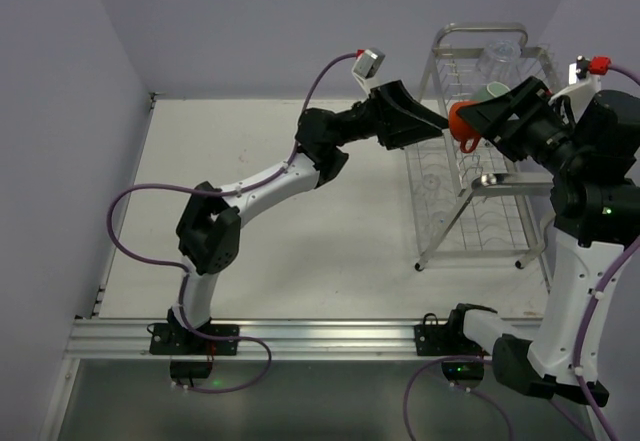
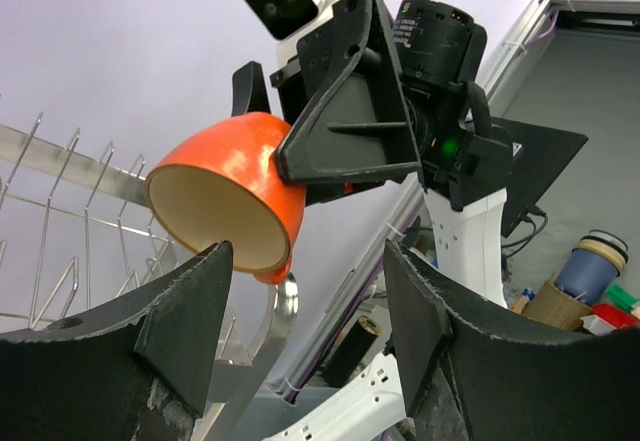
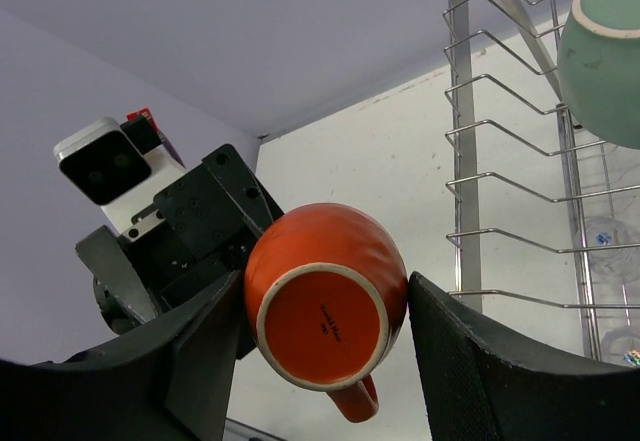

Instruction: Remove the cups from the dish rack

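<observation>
- Noted right gripper (image 3: pixel 322 286) clamped on the rounded, glossy orange-red mug (image 3: pixel 322 336), flat base toward the wrist camera, loop handle at 6 o'clock.
- Found left gripper (image 2: pixel 305 261) with scuffed black jaws spread, gripping nothing; cream-glazed mug mouth just beyond, at 11 o'clock.
- Located the held mug at 9 o'clock of the silver wire dish rack (image 1: pixel 470 206).
- Observed a smooth mint-green mug (image 3: pixel 605 56) and a clear glass tumbler (image 1: pixel 497 59) in the rack.

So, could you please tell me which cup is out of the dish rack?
The orange-red handled mug, in the right gripper; the mint-green mug and clear glass tumbler sit in the silver wire rack.
</observation>
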